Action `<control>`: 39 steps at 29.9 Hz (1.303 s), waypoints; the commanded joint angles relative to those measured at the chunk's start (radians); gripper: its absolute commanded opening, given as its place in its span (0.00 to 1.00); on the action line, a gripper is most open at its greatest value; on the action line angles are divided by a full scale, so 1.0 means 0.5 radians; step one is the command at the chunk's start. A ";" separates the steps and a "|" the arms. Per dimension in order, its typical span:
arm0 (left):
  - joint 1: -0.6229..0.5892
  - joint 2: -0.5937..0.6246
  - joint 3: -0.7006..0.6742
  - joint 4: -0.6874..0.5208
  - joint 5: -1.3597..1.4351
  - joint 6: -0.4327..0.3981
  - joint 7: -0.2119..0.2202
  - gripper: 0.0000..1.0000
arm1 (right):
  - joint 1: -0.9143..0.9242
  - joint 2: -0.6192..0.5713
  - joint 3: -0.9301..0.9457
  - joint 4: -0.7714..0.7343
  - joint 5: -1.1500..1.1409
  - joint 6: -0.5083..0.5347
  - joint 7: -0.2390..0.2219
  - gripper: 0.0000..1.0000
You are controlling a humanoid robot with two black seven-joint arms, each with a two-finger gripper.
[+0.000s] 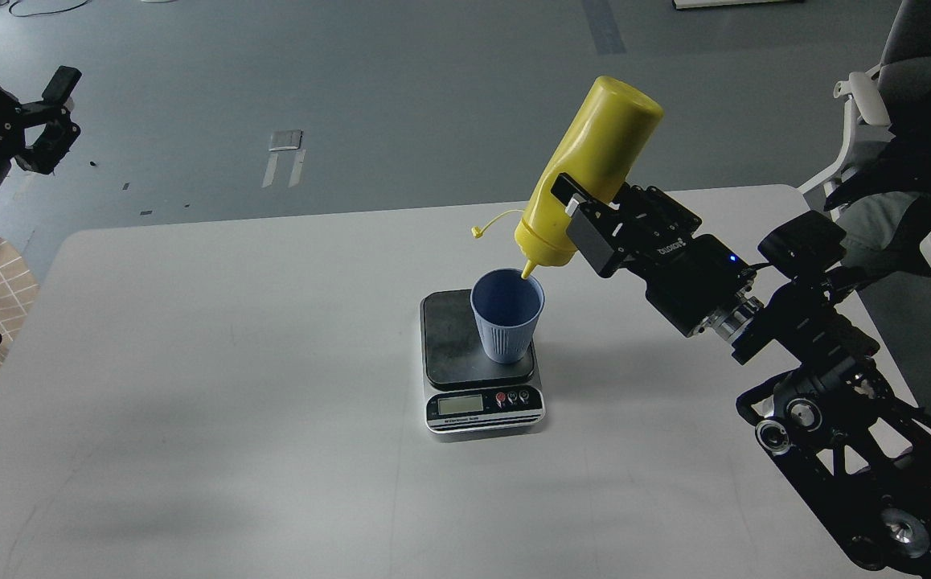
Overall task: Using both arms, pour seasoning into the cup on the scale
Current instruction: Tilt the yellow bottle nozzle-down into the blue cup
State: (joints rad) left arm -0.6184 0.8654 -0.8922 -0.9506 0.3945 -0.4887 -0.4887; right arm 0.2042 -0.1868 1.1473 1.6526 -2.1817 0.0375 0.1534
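At the far left, the left tool (59, 112) hung above the floor, well clear of the white worktop (192, 362), its two fingers spread apart and holding nothing. Near the worktop's middle sat the kitchen scale (481, 366), its display and round buttons facing the viewer. The light-blue cup (507, 318) stood upright on the right part of the scale's dark weighing plate. Above it, the yellow seasoning bottle (586, 169) was tipped steeply, base up, with its nozzle at the cup's rim and its tethered cap dangling to the left. The right tool (574, 205) clamped the bottle's body from the right.
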 commanded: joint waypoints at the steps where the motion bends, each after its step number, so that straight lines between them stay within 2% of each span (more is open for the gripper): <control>1: 0.000 -0.004 -0.020 -0.001 -0.001 0.000 0.000 0.98 | -0.013 0.005 -0.003 -0.053 0.000 -0.050 0.006 0.00; 19: -0.003 -0.007 -0.050 -0.001 0.003 0.000 0.000 0.98 | 0.039 0.085 -0.128 -0.216 0.000 -0.112 0.009 0.00; 39: -0.003 -0.028 -0.133 -0.001 0.003 0.000 0.000 0.98 | 0.052 0.079 -0.153 -0.243 0.000 -0.142 0.006 0.00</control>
State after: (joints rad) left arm -0.6196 0.8522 -0.9487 -0.9511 0.3959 -0.4887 -0.4887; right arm 0.2309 -0.1504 1.0677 1.5299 -2.1817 -0.0337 0.1580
